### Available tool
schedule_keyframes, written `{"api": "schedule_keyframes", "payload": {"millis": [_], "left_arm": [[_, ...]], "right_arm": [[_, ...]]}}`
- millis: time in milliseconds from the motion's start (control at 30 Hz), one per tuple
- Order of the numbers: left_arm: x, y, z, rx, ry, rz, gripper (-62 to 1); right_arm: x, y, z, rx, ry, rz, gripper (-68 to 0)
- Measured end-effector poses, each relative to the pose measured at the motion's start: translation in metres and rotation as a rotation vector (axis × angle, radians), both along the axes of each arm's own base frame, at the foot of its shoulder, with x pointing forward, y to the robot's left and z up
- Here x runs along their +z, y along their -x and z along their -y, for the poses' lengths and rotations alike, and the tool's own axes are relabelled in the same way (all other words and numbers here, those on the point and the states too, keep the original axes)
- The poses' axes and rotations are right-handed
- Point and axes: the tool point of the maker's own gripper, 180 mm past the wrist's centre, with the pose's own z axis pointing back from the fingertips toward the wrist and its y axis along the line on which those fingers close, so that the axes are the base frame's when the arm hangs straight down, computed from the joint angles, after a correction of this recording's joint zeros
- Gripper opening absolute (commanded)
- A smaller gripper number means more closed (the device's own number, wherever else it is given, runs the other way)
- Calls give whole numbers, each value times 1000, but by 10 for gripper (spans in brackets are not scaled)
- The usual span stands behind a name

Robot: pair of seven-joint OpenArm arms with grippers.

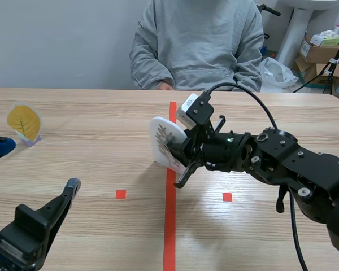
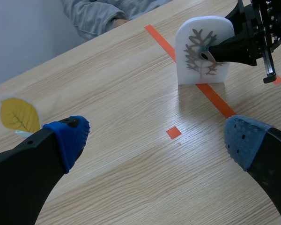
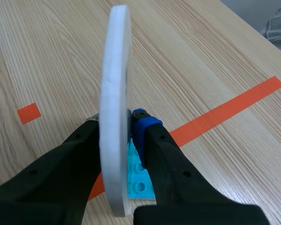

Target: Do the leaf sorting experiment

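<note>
The white leaf card (image 3: 114, 93) was clamped between the fingers of the right gripper (image 3: 119, 136) and held upright over the red tape line (image 1: 170, 226) at the table's middle. Whether its light-blue base (image 3: 139, 180) touched the wood could not be told. A sorting placement was judged to be in hand: the card would next need carrying to one side and setting down upright. A grey-brown feathery leaf was printed on it. The left gripper (image 2: 155, 140) was spread wide and empty at the near left.

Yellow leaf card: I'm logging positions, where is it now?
Scene view: the yellow leaf card stands near the left edge of the table, well apart from the white leaf card in the right tool.
</note>
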Motion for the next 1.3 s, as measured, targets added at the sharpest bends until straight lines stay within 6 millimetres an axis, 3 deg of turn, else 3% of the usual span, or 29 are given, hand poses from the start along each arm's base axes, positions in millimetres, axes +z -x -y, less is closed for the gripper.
{"api": "schedule_keyframes", "payload": {"millis": [433, 567, 833, 1067, 1133, 1300], "left_arm": [[0, 0, 0, 0, 0, 0, 4], [0, 0, 0, 0, 0, 0, 4], [0, 0, 0, 0, 0, 0, 4], [0, 0, 0, -1, 1, 2, 4], [1, 0, 0, -1, 1, 3, 4], [0, 0, 0, -1, 1, 3, 4]], "right_arm": [[0, -2, 3, -33, -9, 25, -640], [12, -14, 18, -93, -51, 56, -660], [18, -51, 125, -407, -34, 25, -660], [24, -65, 229, -739, 18, 34, -660], [28, -67, 248, -800, 33, 45, -660], [25, -78, 272, -882, 62, 40, -660]]}}
